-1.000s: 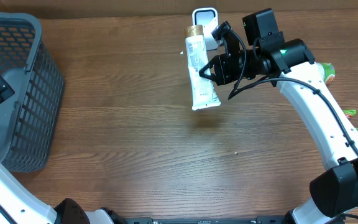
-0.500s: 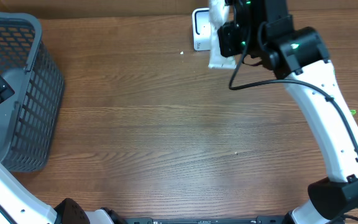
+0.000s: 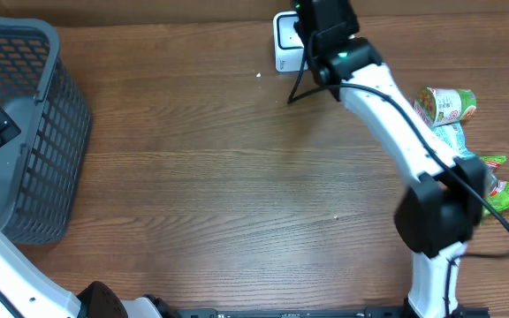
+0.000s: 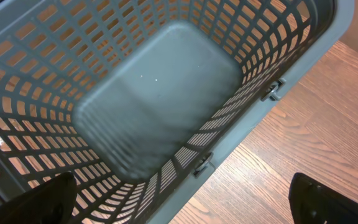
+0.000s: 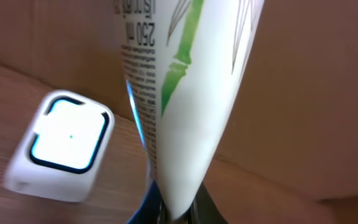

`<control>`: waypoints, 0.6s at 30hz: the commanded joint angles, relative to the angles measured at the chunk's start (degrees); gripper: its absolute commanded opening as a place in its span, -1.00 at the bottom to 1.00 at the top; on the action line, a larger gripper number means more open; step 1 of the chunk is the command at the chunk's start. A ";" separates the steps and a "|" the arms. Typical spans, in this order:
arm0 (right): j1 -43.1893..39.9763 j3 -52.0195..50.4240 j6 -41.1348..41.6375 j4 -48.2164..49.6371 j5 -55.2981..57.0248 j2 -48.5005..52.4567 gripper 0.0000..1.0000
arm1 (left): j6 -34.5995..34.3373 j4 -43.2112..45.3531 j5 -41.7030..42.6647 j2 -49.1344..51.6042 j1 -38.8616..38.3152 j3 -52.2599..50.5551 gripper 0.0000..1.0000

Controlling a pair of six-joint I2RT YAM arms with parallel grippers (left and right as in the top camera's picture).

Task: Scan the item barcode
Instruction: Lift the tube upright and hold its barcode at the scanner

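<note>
Fingers of the right gripper [image 5: 176, 214] are pinched tight on the middle of a white tube [image 5: 197, 93]. Only the middle part of the tube sits between them. The rest sticks out from the fingers and gets fatter toward the cap. It has a green bamboo drawing and small dark print on it. In the right wrist view the tube fills the middle, with a brown wall [image 5: 316, 93] behind it.

The scanner [image 5: 64, 146] is a little white box with a dark ring around a bright window. It lies on the table [image 3: 237, 194], just beside the tube, on the left of that view. I cannot tell if the print faces the window.

From above, the right gripper [image 3: 325, 22] is stretched out to the far edge of the table, right by the scanner [image 3: 284, 35]. The arm hides the tube there.

The left gripper [image 4: 188, 199] is wide open and holds nothing. It hangs over a gray basket [image 4: 160, 106], well apart from the tube.

A green can [image 3: 444, 106] and some green packets [image 3: 506, 181] lie on the right side of the table.
</note>
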 commanded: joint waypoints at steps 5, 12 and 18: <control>-0.46 1.42 -23.28 11.28 2.82 6.08 -0.93 | -0.42 0.17 0.24 -0.39 -0.02 0.70 0.99; -2.03 1.42 -25.99 14.95 -0.33 10.12 -0.93 | -0.42 0.17 0.24 -0.39 -0.02 0.70 1.00; -3.06 1.16 -25.81 14.86 -1.73 11.04 -0.93 | -0.42 0.17 0.24 -0.39 -0.02 0.70 1.00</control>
